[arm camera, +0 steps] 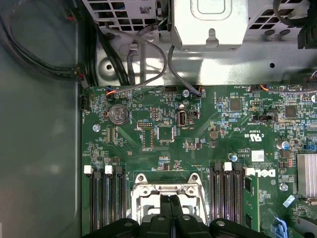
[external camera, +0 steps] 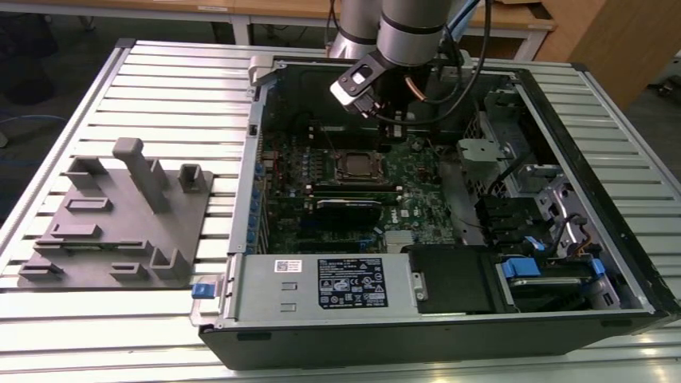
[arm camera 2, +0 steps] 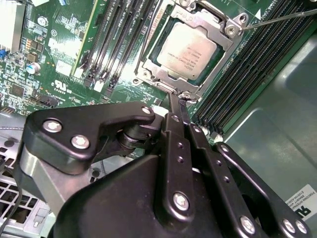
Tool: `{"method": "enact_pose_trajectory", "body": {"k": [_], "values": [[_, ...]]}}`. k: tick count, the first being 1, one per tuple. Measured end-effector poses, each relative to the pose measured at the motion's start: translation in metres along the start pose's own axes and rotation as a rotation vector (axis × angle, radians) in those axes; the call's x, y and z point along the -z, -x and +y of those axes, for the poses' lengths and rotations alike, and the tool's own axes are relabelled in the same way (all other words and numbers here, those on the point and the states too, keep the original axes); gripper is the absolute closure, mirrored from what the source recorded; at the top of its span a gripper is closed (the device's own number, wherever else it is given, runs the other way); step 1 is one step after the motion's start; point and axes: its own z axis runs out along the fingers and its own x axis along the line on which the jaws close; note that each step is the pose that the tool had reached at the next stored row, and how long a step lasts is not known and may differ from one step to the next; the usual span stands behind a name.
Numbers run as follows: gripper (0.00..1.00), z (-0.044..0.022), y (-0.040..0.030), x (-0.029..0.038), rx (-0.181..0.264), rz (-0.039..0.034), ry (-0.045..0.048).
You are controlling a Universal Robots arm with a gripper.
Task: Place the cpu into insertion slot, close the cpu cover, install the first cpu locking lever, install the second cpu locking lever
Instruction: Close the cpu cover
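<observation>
The cpu [arm camera 2: 188, 49], a silver-grey square chip, lies in the insertion slot [external camera: 356, 166] on the green motherboard. The cpu cover [arm camera 2: 225, 47], a silver metal frame, lies flat around the chip. A thin wire lever [arm camera 2: 282, 17] stands off one side of the socket, and another lever [arm camera 2: 148, 42] runs along the opposite side. My gripper [arm camera 2: 180, 99] is shut with nothing between its black fingers. Its tips sit at the socket's edge, just off the cover's corner. In the first wrist view the joined fingertips [arm camera: 171, 201] overlap the cover frame [arm camera: 146, 191].
Black memory slots [arm camera 2: 124, 34] flank the socket on both sides. The open case [external camera: 596, 144] holds a drive cage [external camera: 484, 152], cables and a power supply [external camera: 330, 283]. On the slatted table at the exterior view's left stands a grey fixture [external camera: 117, 215].
</observation>
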Motion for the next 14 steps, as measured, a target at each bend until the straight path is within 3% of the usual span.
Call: {"method": "enact_pose_trajectory", "body": {"k": [4,14], "values": [[0.90,-0.0027,0.0001,-0.0001,0.000,0.0000,0.0000],[0.90,-0.0187,0.0006,-0.0018,0.000,0.0001,0.0001]]}}
